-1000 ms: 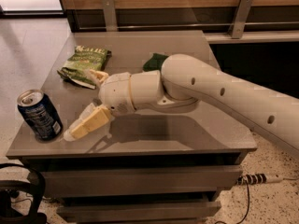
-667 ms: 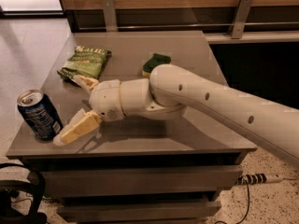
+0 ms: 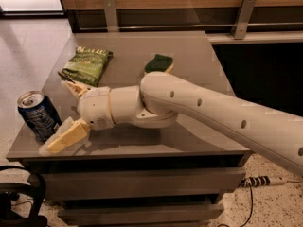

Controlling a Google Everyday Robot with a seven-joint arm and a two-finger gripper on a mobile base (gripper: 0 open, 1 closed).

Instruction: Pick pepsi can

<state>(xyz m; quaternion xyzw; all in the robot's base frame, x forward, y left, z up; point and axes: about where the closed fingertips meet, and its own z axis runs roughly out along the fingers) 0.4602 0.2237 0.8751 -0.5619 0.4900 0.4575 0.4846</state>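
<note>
Plainly upright, the pepsi can [image 3: 38, 116] stands at the front-left corner of the desk [image 3: 199, 70]. The tool [image 3: 64, 113] sits just right of it, its fingers [image 3: 68, 136] spread wide, one beside the can's base, the other nearer the green chip bag [image 3: 87, 65].

The smooth matt plastic tool [image 3: 60, 117] sits beside the glossy metal pepsi can [image 3: 37, 117] on a matt table [image 3: 199, 63].
</note>
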